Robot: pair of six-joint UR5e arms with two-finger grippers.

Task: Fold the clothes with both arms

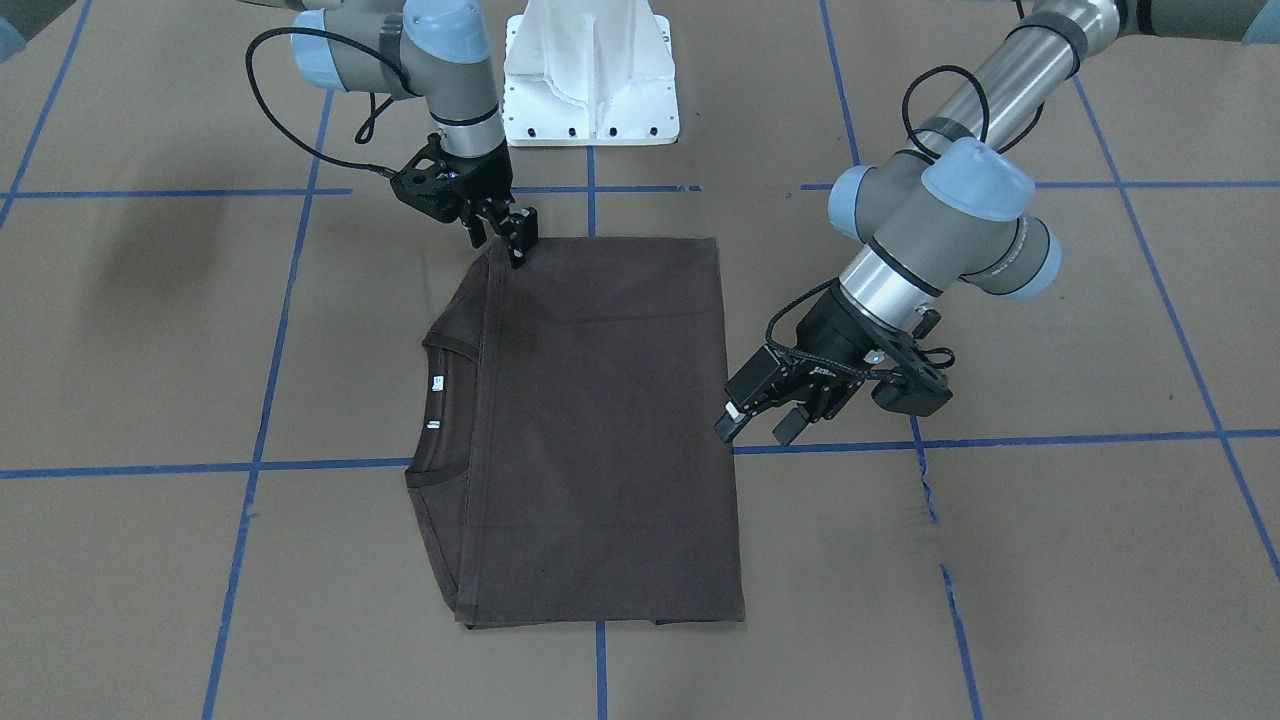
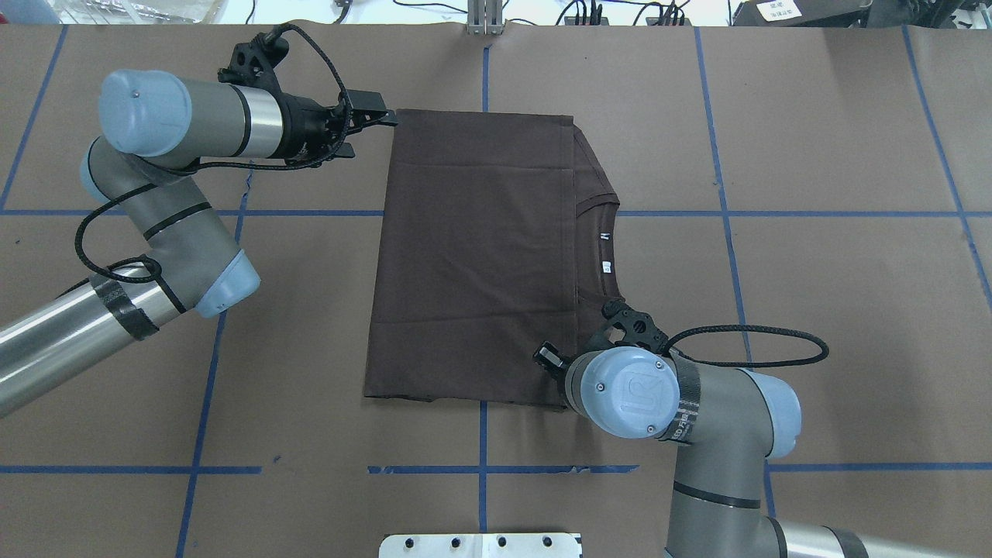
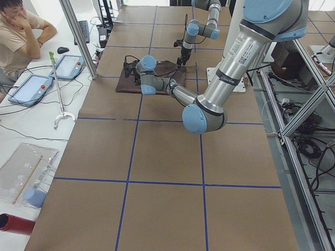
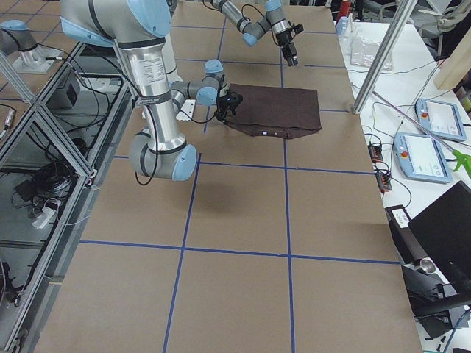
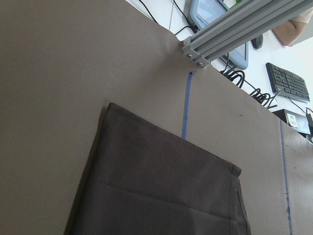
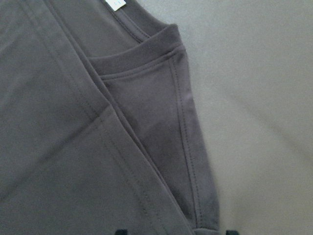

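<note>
A dark grey-brown short-sleeved T-shirt (image 1: 600, 430) is lying flat near the middle of a brown paper-covered table (image 1: 1000, 560). It is folded into a neat rectangle. Its ribbed collar (image 1: 445, 345) and white neck labels (image 1: 436, 383) are showing at the end toward the robot's right.

The black two-finger left gripper (image 1: 755, 430) is hovering just beside the shirt's opposite edge, with its jaws spread and holding nothing. The black right gripper (image 1: 512, 240) is touching down at the collar-end corner nearest the robot.

Judging by the tidy rectangle, the folding is looking well advanced, and the arms seem to be lining up for a further halving fold. That would call for both grippers closing on matching corners and lifting together so the layers do not slide.

The overhead view is hiding the right gripper under its own light blue wrist joint (image 2: 628, 391), while the front-facing view is showing it clearly. Only the right wrist view is showing two dark fingertips (image 6: 120, 231) set apart on either side of the shoulder seam, so the jaws are open and not pinching. The left wrist view is showing cloth and table but no fingers.
</note>
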